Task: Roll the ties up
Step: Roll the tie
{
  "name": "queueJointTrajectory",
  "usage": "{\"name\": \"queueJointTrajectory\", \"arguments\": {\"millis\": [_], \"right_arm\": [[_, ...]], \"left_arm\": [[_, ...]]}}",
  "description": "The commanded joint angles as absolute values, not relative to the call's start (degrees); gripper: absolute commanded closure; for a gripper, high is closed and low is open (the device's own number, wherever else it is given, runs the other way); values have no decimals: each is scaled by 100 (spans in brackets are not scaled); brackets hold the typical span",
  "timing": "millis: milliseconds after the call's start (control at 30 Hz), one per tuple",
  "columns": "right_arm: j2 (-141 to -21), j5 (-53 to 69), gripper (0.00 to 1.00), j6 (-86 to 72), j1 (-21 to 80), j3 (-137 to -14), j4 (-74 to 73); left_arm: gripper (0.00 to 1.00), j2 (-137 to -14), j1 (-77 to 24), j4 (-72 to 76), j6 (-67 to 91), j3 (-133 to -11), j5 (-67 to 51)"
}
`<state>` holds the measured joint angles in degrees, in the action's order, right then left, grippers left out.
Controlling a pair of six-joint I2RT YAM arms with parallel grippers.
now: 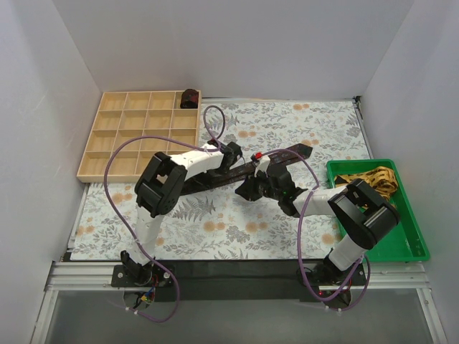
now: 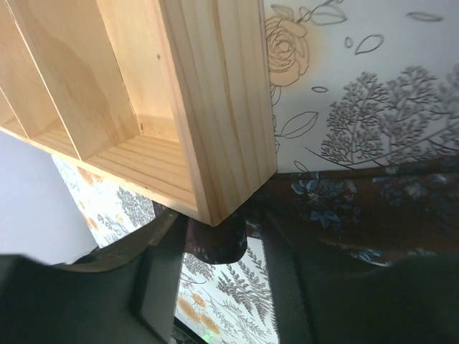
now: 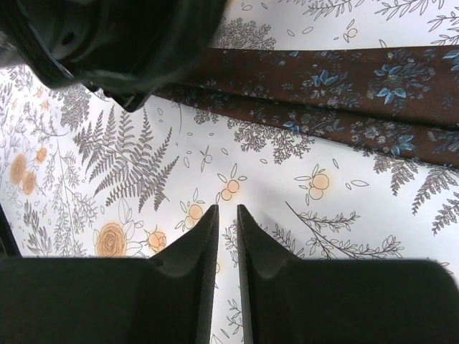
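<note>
We see the dark tie [image 1: 295, 152] stretched across the table [image 1: 237, 222], its rolled end [image 2: 215, 247] between the parted fingers [image 2: 154, 287] of the left hand [image 2: 219, 231] beside the wooden tray [image 2: 215, 107]; the right hand [image 3: 227, 215] hovers nearly closed, empty; unpinched, the slippery roll may unwind.

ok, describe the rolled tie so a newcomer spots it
Start at the wooden grid tray at the far left. Its far right corner cell holds a small dark rolled tie. It's the only bundle; other visible cells are empty.
</note>
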<state>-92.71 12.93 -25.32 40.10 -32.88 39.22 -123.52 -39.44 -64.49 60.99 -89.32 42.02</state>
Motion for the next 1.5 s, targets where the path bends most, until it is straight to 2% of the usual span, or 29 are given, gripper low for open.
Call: {"name": "queueJointTrajectory", "arguments": {"millis": [0,200,433,567,633,800,933,1100,1467], "right_arm": [[-9149,1424,80,-2479,3982,-3261,4271],[-9114,1512,80,-2461,3982,-3269,4307],[-9193,1758,80,-2443,4016,-3480,4333],[-9412,1845,78,-2645,4113,-3796,4438],[-9561,1837,77,-2715,4192,-3954,4438],[-9984,1889,68,-2988,4368,-4577,4491],[-10379,1846,60,-3181,4526,-4983,4526],[-10828,1846,52,-3322,4702,-5440,4553],[-11294,1934,51,-3436,4746,-5766,4649]], "left_arm": [[53,-11690,-3902,-6056,6038,-9158,4000],[52,-11523,-3902,-6091,5977,-9395,3736],[48,-10706,-3815,-5697,5766,-9379,3095],[46,-9662,-3192,-4933,5634,-8422,2208],[44,-8889,-2719,-4361,5538,-7570,1673],[42,-7509,-1637,-3368,5476,-5683,511],[42,-7076,-855,-2805,5414,-4767,-200],[42,-7320,-317,-1953,5519,-4210,-1431],[42,-7848,-272,-941,6099,-3867,-1925]]}}
